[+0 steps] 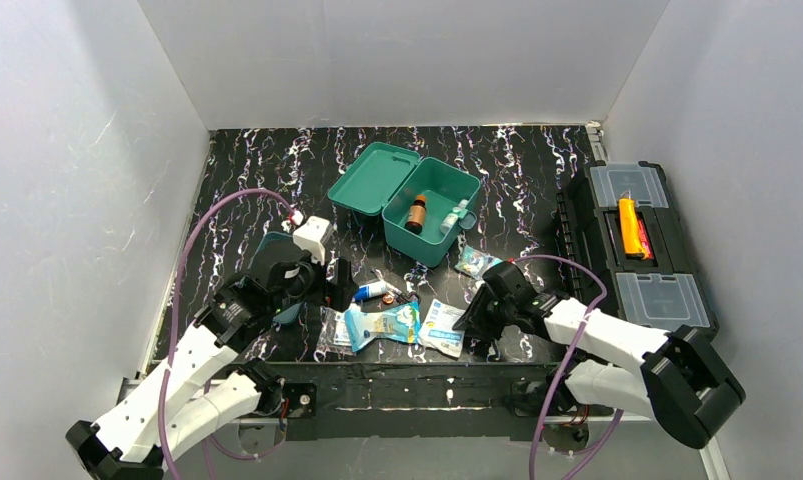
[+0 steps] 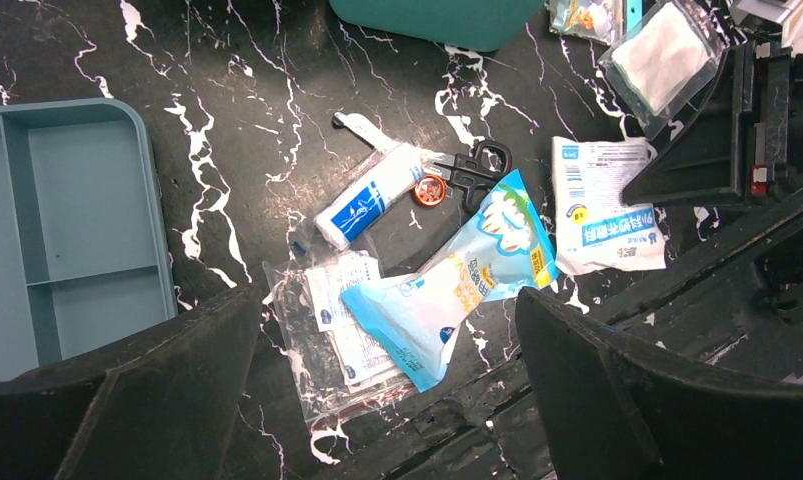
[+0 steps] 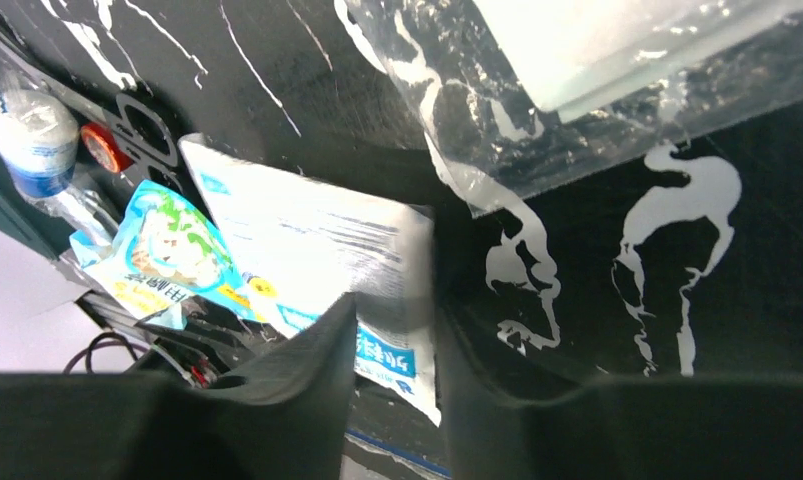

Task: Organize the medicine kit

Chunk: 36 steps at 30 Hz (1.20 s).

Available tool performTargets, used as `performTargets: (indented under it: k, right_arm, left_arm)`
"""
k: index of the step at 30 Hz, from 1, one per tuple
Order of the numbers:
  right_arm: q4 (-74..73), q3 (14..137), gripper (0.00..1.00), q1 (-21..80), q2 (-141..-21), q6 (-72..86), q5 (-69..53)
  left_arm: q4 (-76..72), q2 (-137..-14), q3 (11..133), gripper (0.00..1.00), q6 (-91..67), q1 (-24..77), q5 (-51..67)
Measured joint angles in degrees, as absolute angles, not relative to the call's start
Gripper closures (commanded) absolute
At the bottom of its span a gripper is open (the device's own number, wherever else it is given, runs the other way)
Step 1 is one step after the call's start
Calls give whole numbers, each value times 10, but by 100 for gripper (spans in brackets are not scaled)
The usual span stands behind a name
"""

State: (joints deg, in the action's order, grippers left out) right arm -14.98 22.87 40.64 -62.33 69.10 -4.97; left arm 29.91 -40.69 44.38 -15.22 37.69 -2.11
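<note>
Top view: the medicine kit [image 1: 422, 243], a small teal-green plastic box with rounded corners, sits with its lid open at the middle back of the black, white-veined surface [image 1: 537, 170]. A brown bottle [image 1: 416, 213] is inside it. A large black toolbox [image 1: 662, 297] with clear compartment lids lies at the right edge. In front of the kit, packets lie scattered between the two arms.

Left wrist view: the left hand [image 2: 385, 300] is spread wide above a light blue pouch [image 2: 477, 270], which overlaps a clear bag of papers [image 2: 322, 290]. Just beyond lie a white-and-blue tube [image 2: 372, 195] and black scissors [image 2: 477, 165]. A blue-teal divided tray [image 2: 97, 180] lies at the left.

Right wrist view: the right hand [image 3: 395, 320] has its fingers close together on either side of the end of a white printed packet [image 3: 307, 220]. I cannot tell whether they pinch it. A clear bag of white gauze [image 3: 597, 40] lies just beyond.
</note>
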Motion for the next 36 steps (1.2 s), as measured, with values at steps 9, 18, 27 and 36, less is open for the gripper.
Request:
performTargets:
  k: [9,18,27,36]
  right_arm:
    - [-154,244,99,412,-654,689,-39]
    - [-270,297,99,414,-587,657,29]
    - [-363,422,99,414,-545,607,44]
    - [-417,577,99,414,-583,554,55]
  left_arm:
    - [300,-416,444,2,-150,377,-16]
    - [300,-416,444,2,-150,377,-15]
    - [300,-417,444,2,-147,377,-18]
    - [300,-416,444,2,-145,377,-27]
